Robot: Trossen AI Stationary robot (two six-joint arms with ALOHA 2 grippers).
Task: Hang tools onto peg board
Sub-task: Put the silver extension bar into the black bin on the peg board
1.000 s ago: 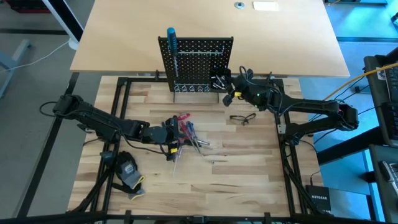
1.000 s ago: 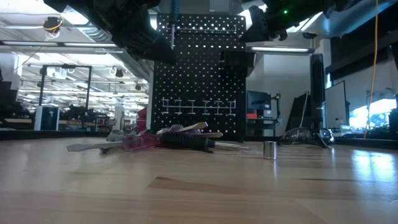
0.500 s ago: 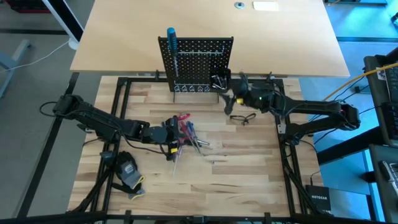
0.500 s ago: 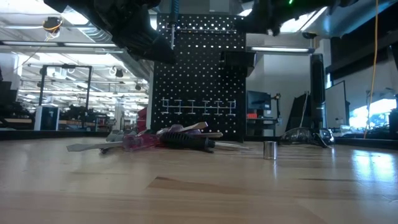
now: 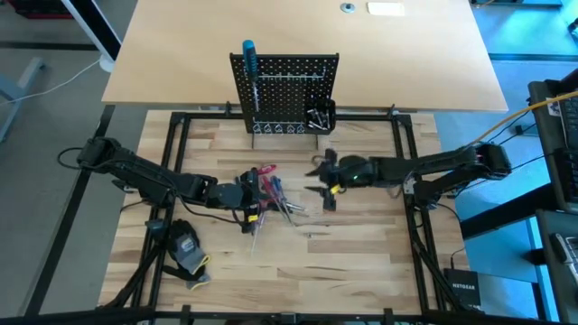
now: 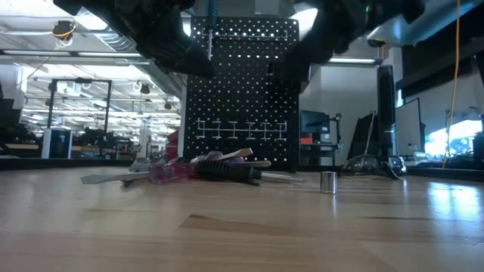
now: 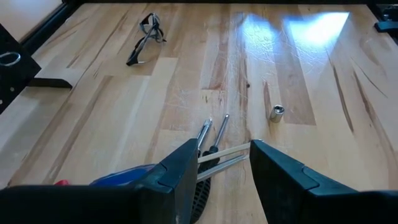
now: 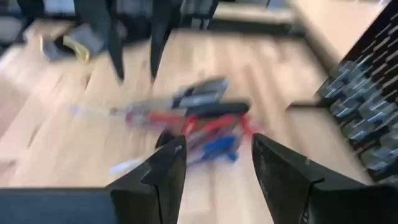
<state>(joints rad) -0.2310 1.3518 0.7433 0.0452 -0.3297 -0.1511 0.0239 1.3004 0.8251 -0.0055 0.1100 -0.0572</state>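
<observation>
The black peg board (image 5: 284,90) stands upright at the table's far side. A blue-handled screwdriver (image 5: 248,56) hangs on its left part, and silver pieces lie in its small bin (image 5: 318,118). The other tools (image 5: 273,193), with red, blue and black handles, lie in a heap mid-table. My left gripper (image 5: 257,199) hovers open over the heap's left side, with thin metal shafts (image 7: 214,140) showing below its fingers. My right gripper (image 5: 318,179) is open just right of the heap, above the table, looking at the heap (image 8: 193,118).
Safety glasses (image 7: 144,37) lie right of the heap. A small silver socket (image 6: 327,182) stands on the wood near the heap. A black-and-yellow glove (image 5: 185,248) lies at the near left. A black frame (image 5: 172,171) borders the work area.
My right gripper has left the peg board's bin, swung toward the table's near and left side and sunk, and now faces the heap of tools. The tools and the board have kept still.
</observation>
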